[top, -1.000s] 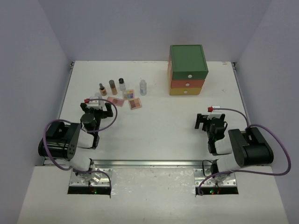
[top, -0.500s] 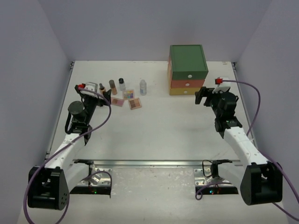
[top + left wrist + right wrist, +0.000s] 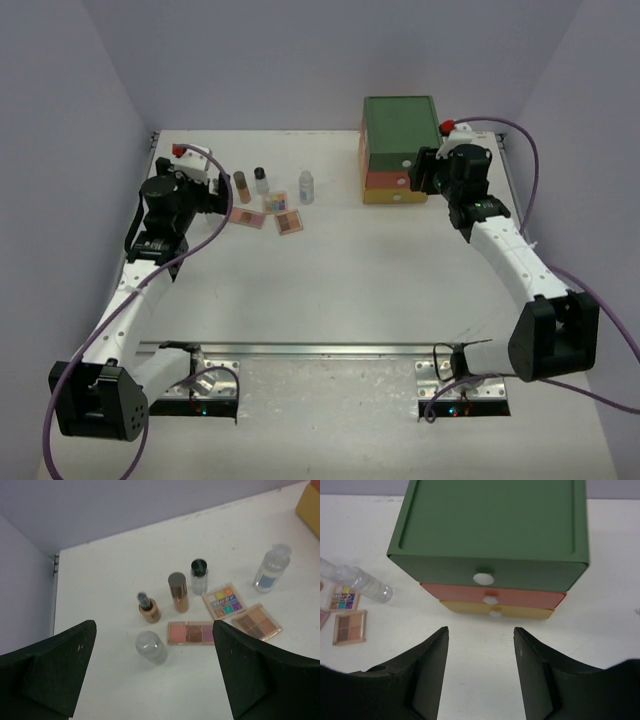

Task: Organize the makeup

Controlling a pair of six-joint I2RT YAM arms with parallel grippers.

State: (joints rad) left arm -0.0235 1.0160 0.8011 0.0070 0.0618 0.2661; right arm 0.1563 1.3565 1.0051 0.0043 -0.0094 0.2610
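Observation:
The makeup stands at the back left of the table. In the left wrist view it is a clear capped bottle [image 3: 151, 648], two amber bottles [image 3: 149, 608] [image 3: 178, 592], a black-capped clear bottle [image 3: 199, 576], a blue-labelled clear bottle [image 3: 271, 575], a pink palette [image 3: 190, 632], a colourful palette [image 3: 225, 600] and a brown palette [image 3: 256, 621]. My left gripper [image 3: 217, 195] [image 3: 153, 625] is open and empty, hovering just left of the cluster. My right gripper [image 3: 425, 171] [image 3: 480, 630] is half closed and empty, in front of the drawer chest [image 3: 400, 135].
The chest [image 3: 490, 525] has green, orange and yellow drawers, all shut, each with a white knob. It stands at the back right, near the rear wall. The right wrist view also shows a clear bottle [image 3: 365, 582] and two palettes [image 3: 344, 597] at its left.
Both arms have unfolded from near their bases and reached toward the back. The left gripper moved up to the makeup cluster, the right gripper up to the chest front.

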